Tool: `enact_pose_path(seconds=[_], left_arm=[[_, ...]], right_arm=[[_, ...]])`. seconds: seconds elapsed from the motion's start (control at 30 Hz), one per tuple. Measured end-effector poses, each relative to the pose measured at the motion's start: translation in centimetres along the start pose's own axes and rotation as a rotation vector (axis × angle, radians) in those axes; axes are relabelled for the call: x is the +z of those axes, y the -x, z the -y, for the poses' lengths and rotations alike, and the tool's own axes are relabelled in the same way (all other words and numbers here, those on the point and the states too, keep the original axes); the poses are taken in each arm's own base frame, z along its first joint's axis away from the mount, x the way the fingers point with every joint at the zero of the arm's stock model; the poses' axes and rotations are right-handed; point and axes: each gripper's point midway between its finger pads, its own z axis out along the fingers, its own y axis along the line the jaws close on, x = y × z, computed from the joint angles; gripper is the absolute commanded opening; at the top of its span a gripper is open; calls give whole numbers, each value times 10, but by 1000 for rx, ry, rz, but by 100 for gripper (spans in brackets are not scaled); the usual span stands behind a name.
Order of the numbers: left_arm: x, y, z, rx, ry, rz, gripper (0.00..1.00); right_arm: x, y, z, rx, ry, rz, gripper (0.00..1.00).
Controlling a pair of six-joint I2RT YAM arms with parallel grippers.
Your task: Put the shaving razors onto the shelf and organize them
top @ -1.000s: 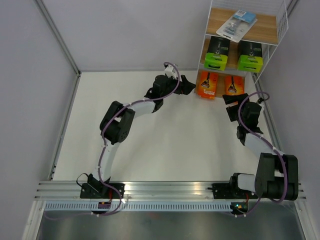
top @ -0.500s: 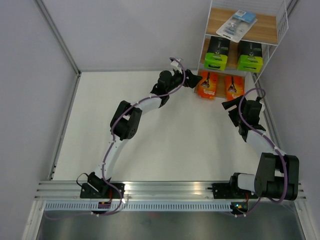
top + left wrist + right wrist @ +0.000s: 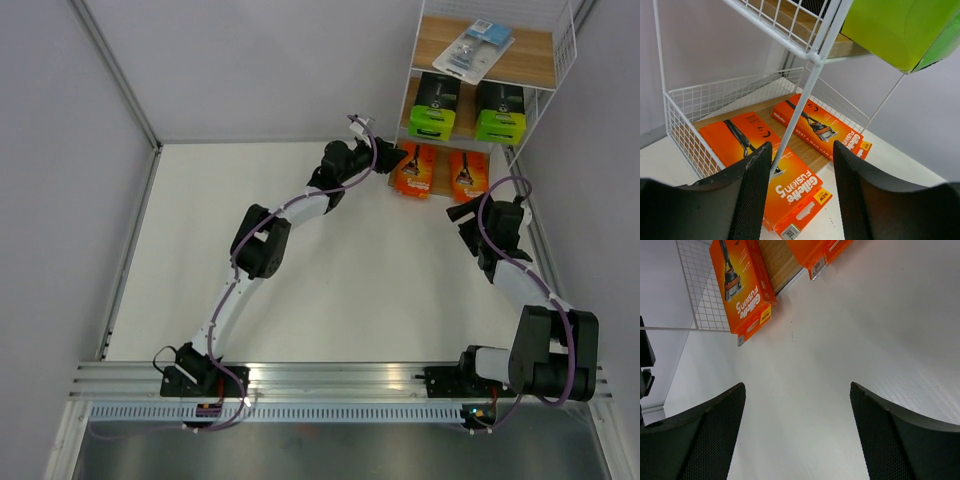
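- shelf (image 3: 535, 58) is holding all five packs, so placing's looking basically done imo
- black boxes (image 3: 433, 106) are sitting on the middle tier
- orange cards (image 3: 415, 170) are sitting on the bottom tier, overhanging its front and probably needing a nudge
- blister (image 3: 478, 48) is lying up top
- left gripper (image 3: 800, 150) by the cards is half open and closing, right gripper (image 3: 797, 390) is gaping wide, both gripping nothing

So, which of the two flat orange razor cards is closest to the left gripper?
The left-hand flat orange card, just ahead of the left gripper, which is open; the other orange card lies farther right.
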Motion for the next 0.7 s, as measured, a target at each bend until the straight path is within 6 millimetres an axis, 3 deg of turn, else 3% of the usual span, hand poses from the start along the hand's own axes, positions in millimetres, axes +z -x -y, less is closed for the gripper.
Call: enact_pose_path(seconds=[0.17,0.43,0.7], left_arm=[[0,-1,0,22,2,-2,42],[5,-4,6,40,-5,-2,38],[11,-20,36,42,-48,-20,37]], right_arm=[[0,3,11,6,-46,17,90],[-2,2,30,0,-132,20,90],[-4,4,32,-1,-146,30,91]])
